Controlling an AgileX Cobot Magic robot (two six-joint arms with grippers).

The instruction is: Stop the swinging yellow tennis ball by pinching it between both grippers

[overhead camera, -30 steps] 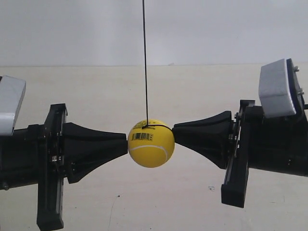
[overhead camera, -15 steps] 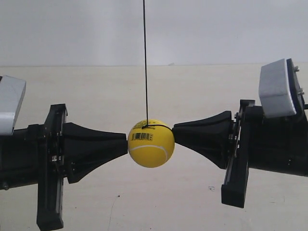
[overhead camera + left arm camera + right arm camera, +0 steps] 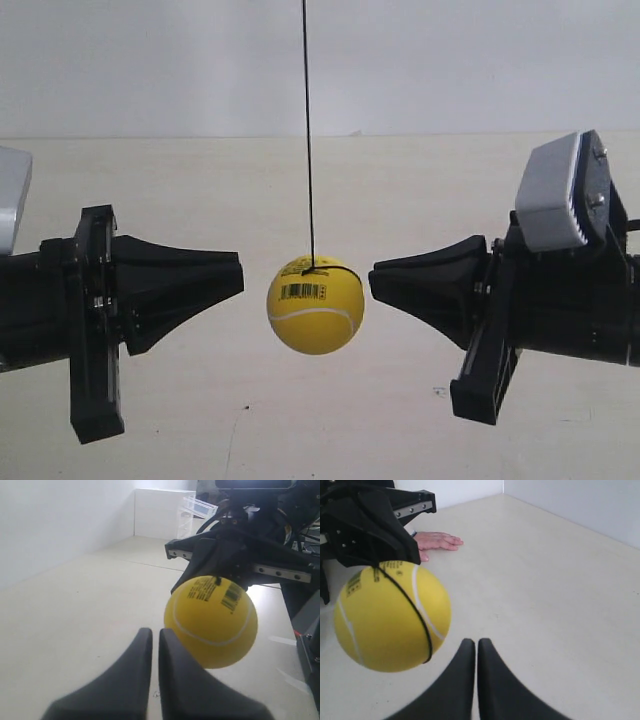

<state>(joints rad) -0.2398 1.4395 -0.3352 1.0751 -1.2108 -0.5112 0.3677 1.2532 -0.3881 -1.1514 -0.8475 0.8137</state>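
Note:
The yellow tennis ball (image 3: 315,303) hangs on its thin black string (image 3: 308,130), barcode label facing the exterior camera. The gripper at the exterior view's left (image 3: 240,275) points its wedge tip at the ball with a clear gap between them. The gripper at the exterior view's right (image 3: 372,280) is closer, a thin gap off the ball. In the left wrist view the ball (image 3: 211,622) floats just beyond my shut left gripper (image 3: 151,632), with the other gripper behind it. In the right wrist view the ball (image 3: 390,615) hangs beside my shut right gripper (image 3: 471,642). Neither gripper holds anything.
The pale table (image 3: 330,190) stretches to a white wall. A person's hand (image 3: 437,541) rests on the table behind the far arm in the right wrist view. A white cabinet (image 3: 160,512) and clear plastic drawers (image 3: 199,506) stand at the far corner.
Both grippers have drawn back from the ball, which they were touching on both sides; the one at the exterior view's left moved off farther. The ball now hangs free, slightly lower.

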